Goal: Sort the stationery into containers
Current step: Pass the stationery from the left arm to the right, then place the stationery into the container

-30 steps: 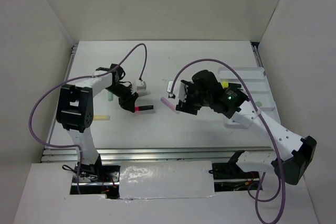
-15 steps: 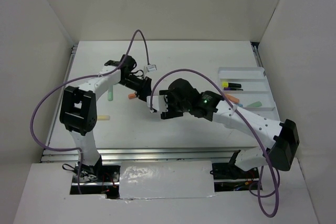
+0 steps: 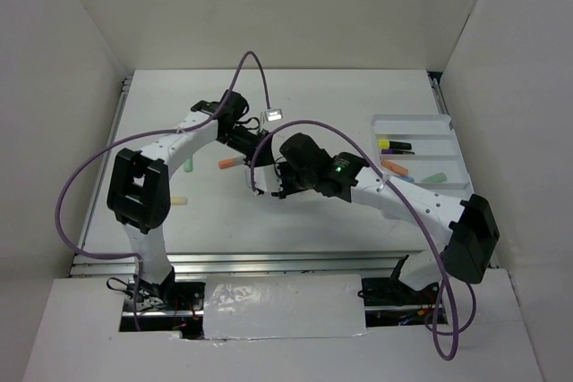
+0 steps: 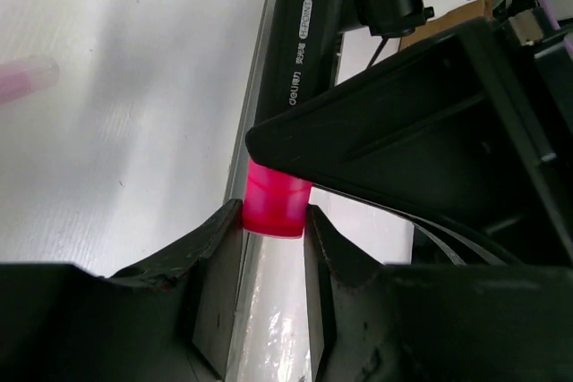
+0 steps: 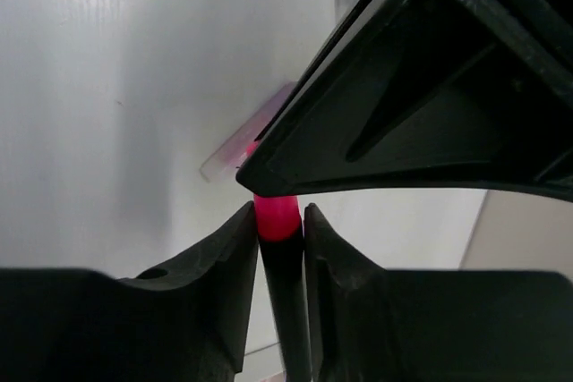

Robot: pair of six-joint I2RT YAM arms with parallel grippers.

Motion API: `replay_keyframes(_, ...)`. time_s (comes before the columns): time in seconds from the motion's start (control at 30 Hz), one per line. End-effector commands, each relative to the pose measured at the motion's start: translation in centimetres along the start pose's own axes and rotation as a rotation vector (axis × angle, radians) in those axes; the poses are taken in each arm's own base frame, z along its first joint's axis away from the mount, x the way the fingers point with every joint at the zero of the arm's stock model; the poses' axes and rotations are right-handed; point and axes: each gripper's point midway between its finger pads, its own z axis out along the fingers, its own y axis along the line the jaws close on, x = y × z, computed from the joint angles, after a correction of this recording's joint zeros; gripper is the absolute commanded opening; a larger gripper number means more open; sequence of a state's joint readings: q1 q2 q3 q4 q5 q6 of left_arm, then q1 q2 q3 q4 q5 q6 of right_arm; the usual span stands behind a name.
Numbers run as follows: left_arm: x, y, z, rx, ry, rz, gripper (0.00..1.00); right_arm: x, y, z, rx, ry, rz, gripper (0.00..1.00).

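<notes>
I am clenching my left gripper [image 4: 273,221] on the cap of a stubby black highlighter with a pink cap [image 4: 300,69]. My right gripper [image 5: 277,221] is pinching its barrel. It is hanging over the white table [image 3: 340,96], well apart from the white divided plastic tray [image 3: 448,121].

The top camera looks steeply down from above the near edge, taking in the whole bench [image 3: 313,221]. The wrist cameras sit close behind the left gripper [image 4: 273,221] and right gripper [image 5: 279,221], both sharing one highlighter [image 4: 276,207], seemingly above mid-bench.
</notes>
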State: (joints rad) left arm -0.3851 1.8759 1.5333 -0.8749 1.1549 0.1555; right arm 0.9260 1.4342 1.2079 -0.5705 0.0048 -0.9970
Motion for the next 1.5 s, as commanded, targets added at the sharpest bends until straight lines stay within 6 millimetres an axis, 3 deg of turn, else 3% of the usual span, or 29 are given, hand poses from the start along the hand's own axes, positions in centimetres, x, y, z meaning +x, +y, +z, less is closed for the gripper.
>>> replay_keyframes(0.0,-1.7,-2.2,-0.6,0.049,-0.037,0.046,0.00,-0.5,-1.6,-0.6,0.027,-0.038,-0.006,0.31)
replay_keyframes(0.07,-1.9,-2.2,-0.7,0.045,-0.043,0.059,0.03,0.3,-1.6,-0.7,0.021,-0.026,-0.001,0.17)
replay_keyframes(0.1,-1.9,-2.2,-0.7,0.043,-0.043,0.059,0.16,0.8,-1.7,-0.7,0.019,-0.018,0.007,0.12)
replay_keyframes(0.17,-1.9,-2.1,-0.8,0.044,-0.047,0.071,0.32,2.8,-2.4,-1.4,0.027,0.007,0.037,0.04)
replay_keyframes(0.2,-1.9,-2.0,-0.8,0.042,-0.049,0.080,0.54,4.7,-3.1,-1.9,0.043,0.036,0.056,0.03)
replay_keyframes(0.27,-2.1,-1.6,-1.0,0.018,-0.055,0.093,0.67,6.9,-3.7,-2.5,0.062,0.077,0.072,0.01)
replay_keyframes(0.33,-2.2,-1.2,-1.4,0.000,-0.066,0.108,0.70,9.5,-4.2,-3.4,0.076,0.126,0.077,0.01)
replay_keyframes(0.43,-2.5,-0.3,-1.6,-0.039,-0.082,0.134,0.74,17.3,-6.3,-6.0,0.120,0.273,0.156,0.00)
replay_keyframes(0.53,-2.9,-0.1,-1.7,-0.050,-0.087,0.153,0.75,22.6,-6.4,-7.2,0.062,0.377,0.207,0.00)
replay_keyframes(0.57,-2.9,0.1,-1.6,-0.051,-0.087,0.155,0.75,25.2,-7.1,-9.3,0.073,0.420,0.264,0.00)
replay_keyframes(0.63,-3.2,0.2,-1.6,-0.046,-0.088,0.163,0.75,27.9,-7.1,-9.3,0.023,0.424,0.283,0.00)
replay_keyframes(0.67,-3.2,0.4,-1.5,-0.043,-0.086,0.159,0.75,29.7,-8.1,-10.8,0.049,0.447,0.303,0.00)
replay_keyframes(0.77,-3.3,0.6,-1.4,-0.038,-0.087,0.160,0.76,32.8,-8.0,-9.7,-0.033,0.488,0.295,0.00)
replay_keyframes(0.8,-3.4,0.6,-1.4,-0.037,-0.089,0.163,0.76,34.9,-7.9,-10.6,-0.032,0.526,0.320,0.01)
replay_keyframes(0.93,-3.4,0.8,-1.3,-0.038,-0.091,0.168,0.77,37.7,-8.9,-9.2,-0.086,0.571,0.326,0.01)
replay_keyframes(1.0,-3.3,0.9,-1.3,-0.039,-0.084,0.163,0.77,38.2,-9.3,-8.4,-0.100,0.601,0.309,0.01)
replay_keyframes(1.07,-3.2,1.2,-1.3,-0.040,-0.078,0.150,0.79,39.9,-8.9,-8.0,-0.153,0.698,0.299,0.02)
replay_keyframes(1.1,-3.1,1.4,-1.3,-0.042,-0.077,0.145,0.86,40.4,-9.5,-8.6,-0.157,0.763,0.282,0.02)
replay_keyframes(1.13,-3.1,1.5,-1.3,-0.041,-0.077,0.141,0.87,41.1,-8.4,-7.8,-0.218,0.782,0.298,0.03)
replay_keyframes(1.23,-3.1,1.8,-1.3,-0.041,-0.081,0.136,0.88,41.6,-8.6,-7.7,-0.259,0.807,0.316,0.04)
replay_keyframes(1.27,-3.1,1.8,-1.3,-0.043,-0.081,0.137,0.88,40.8,-8.7,-6.8,-0.279,0.800,0.289,0.05)
replay_keyframes(1.47,-3.2,1.9,-1.6,-0.041,-0.092,0.144,0.90,40.3,-8.1,-6.6,-0.332,0.795,0.267,0.05)
